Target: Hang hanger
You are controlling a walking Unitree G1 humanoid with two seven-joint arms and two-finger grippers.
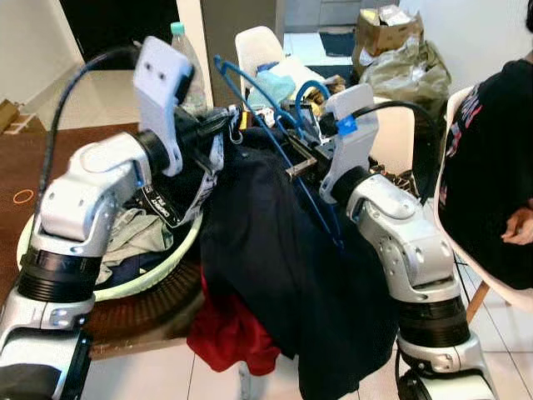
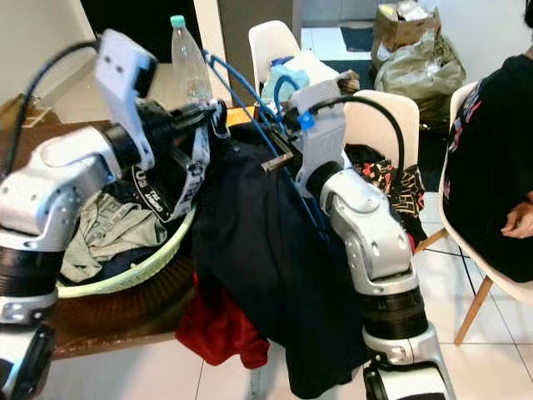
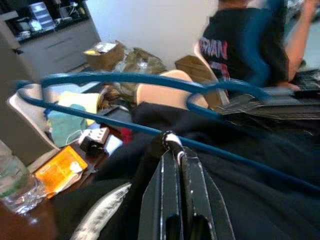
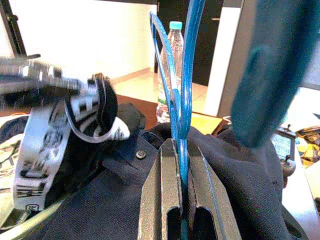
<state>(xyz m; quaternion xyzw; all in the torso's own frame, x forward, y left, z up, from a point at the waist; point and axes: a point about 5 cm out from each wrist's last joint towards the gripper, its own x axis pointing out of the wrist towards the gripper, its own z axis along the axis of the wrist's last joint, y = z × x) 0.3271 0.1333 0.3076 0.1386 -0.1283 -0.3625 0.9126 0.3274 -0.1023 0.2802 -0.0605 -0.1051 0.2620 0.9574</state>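
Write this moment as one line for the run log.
left gripper: shut on black underwear | right gripper: shut on blue hanger | hanger: not yet hung | shirt: draped over table edge

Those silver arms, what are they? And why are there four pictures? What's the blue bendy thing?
The silver arms belong to a walking robot. Two pictures come from cameras in its head, looking down at its arms. The other two come from little cameras on its wrists, looking along its black fingers.

The blue bendy thing is a clothes hanger. The right gripper is shut on its wire. The left gripper is shut on black underwear with a white-lettered waistband. A dark shirt hangs over the side of a brown table.

On the table sit a green laundry basket with clothes in it and a water bottle. A person sits on a white chair nearby.
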